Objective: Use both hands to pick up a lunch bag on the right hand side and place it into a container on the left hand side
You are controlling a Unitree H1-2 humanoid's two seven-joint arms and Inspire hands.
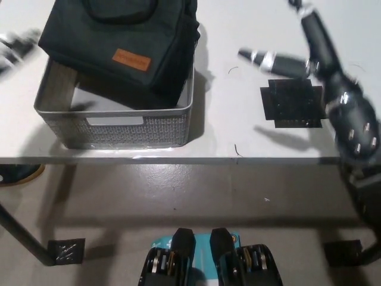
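Lunch bag (122, 44) lay tilted across the grey woven container (119, 128) at our left, its far side propped on the rim, not settled flat inside, probably because it is nearly as wide as the opening. Our black right hand (303, 56) hung above the white table (232, 113) near the black tape mark (293, 103), fingers spread and holding nothing. Our white left hand (15, 47) showed blurred at the left edge beside the bag; we could not tell its grip.

lunch bag (122, 44): 1 | container (128, 128): 1 | black tape square (293, 102): 1 | table (238, 134): 1
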